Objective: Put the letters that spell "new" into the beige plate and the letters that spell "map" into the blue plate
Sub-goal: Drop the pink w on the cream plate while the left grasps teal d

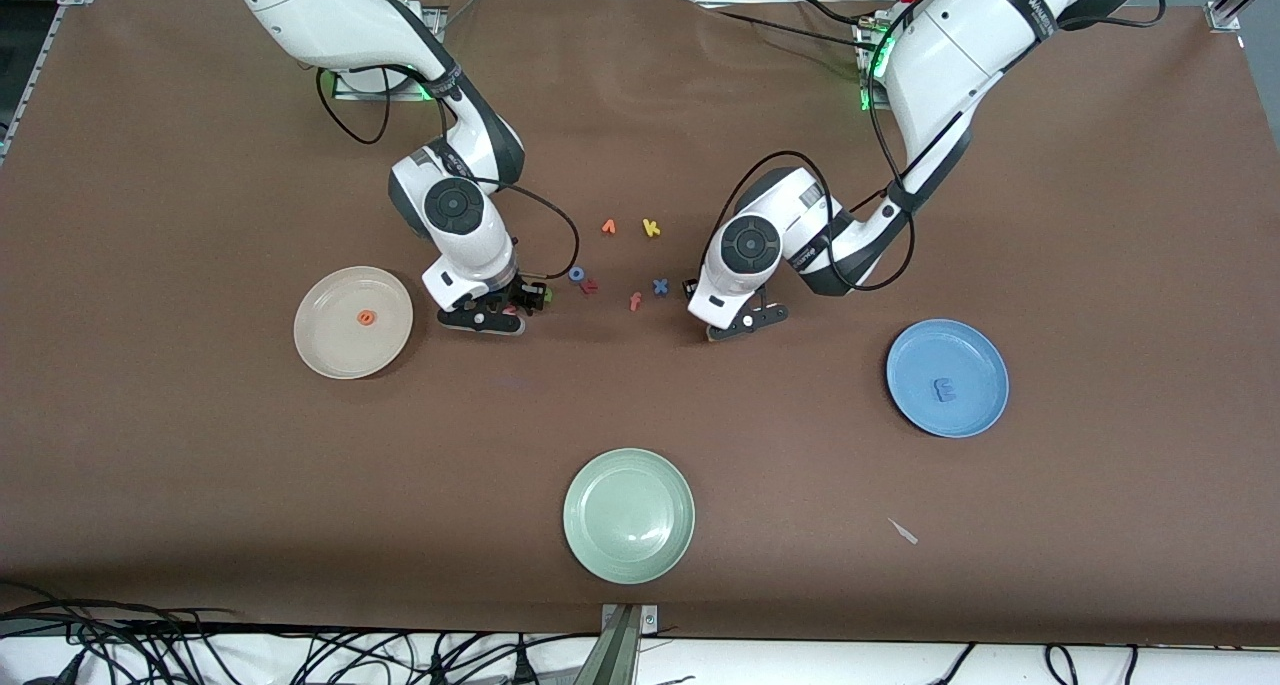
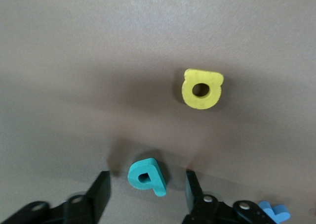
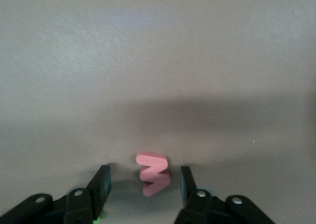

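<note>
My left gripper [image 2: 147,179] is low over the table, open, with the teal "p" [image 2: 146,177] lying loose between its fingers. The yellow "a" [image 2: 201,89] lies a short way off. My right gripper [image 3: 144,174] is also down at the table, open around the salmon "w" [image 3: 154,173] without touching it. In the front view the right gripper [image 1: 520,303] is beside the beige plate [image 1: 330,350], which holds the orange "e" [image 1: 366,317]. The left gripper [image 1: 722,323] is toward the blue plate [image 1: 975,355], which holds the blue "m" [image 1: 943,390]. A green scrap [image 3: 98,216] shows by one right finger.
Between the two hands lie an orange "v" [image 1: 608,226], yellow "k" [image 1: 651,227], blue "o" [image 1: 577,274], dark red letter [image 1: 590,286], orange "f" [image 1: 635,301] and blue "x" [image 1: 660,286]. A pale green plate [image 1: 629,515] sits nearest the front camera.
</note>
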### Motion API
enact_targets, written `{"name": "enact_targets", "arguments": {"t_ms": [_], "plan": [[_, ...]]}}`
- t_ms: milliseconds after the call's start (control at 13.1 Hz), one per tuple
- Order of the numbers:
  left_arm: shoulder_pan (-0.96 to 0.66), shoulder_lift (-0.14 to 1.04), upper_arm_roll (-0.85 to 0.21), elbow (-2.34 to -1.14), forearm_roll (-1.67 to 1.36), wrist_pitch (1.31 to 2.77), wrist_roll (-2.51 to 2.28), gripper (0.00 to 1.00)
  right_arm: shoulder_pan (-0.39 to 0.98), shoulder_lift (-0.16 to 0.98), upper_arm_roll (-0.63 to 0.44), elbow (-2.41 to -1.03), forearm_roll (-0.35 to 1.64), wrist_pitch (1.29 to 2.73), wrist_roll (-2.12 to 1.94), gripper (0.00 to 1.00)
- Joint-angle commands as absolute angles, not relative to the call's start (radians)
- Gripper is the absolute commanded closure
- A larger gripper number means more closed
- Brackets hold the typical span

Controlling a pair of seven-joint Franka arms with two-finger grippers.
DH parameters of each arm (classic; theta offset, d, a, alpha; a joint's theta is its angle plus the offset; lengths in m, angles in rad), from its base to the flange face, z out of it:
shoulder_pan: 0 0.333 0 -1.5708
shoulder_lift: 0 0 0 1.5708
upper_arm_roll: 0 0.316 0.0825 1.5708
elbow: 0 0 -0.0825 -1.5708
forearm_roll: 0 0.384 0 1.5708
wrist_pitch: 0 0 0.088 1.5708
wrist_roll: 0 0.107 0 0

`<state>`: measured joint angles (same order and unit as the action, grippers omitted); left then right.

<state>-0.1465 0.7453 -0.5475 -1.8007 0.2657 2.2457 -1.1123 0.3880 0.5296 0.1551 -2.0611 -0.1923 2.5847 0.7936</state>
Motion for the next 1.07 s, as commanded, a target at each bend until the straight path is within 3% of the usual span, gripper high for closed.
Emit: {"name": "enact_targets", "arguments": {"t_ms": [0,76,152,228,609,838,990], "plan": [[-0.146,0.736,-0.541,-1.822,0.259,2.258,-1.129,0.68,0.391,0.522,0.152,-2.088,-0.199,2.611,0.795,0.46],[-0.146,0.736,-0.543,-1.822,0.259,2.258,-1.134,0.85,0.391,0.522,0.152,-2.092,-0.199,2.612,0.795,0.54],[-0.144,0.736,-0.543,-1.822,0.259,2.257,-1.134,0.92,0.391,0.522,0.150,-2.095,-0.201,2.614,0.795,0.63],[-0.135,0.730,-0.543,-1.818,0.258,2.246,-1.132,0.94,0.390,0.522,0.150,-2.095,-0.201,2.614,0.792,0.71],[-0.066,0.626,-0.546,-1.752,0.259,2.051,-1.050,0.92,0.388,0.497,0.121,-2.094,-0.201,2.605,0.723,0.88],[0.059,0.565,-0.545,-1.723,0.261,1.916,-0.822,0.92,0.387,0.411,0.049,-2.094,-0.201,2.457,0.562,0.87],[0.136,0.557,-0.540,-1.723,0.264,1.908,-0.657,0.92,0.385,0.341,-0.001,-2.132,-0.201,2.398,0.462,0.87]]}}
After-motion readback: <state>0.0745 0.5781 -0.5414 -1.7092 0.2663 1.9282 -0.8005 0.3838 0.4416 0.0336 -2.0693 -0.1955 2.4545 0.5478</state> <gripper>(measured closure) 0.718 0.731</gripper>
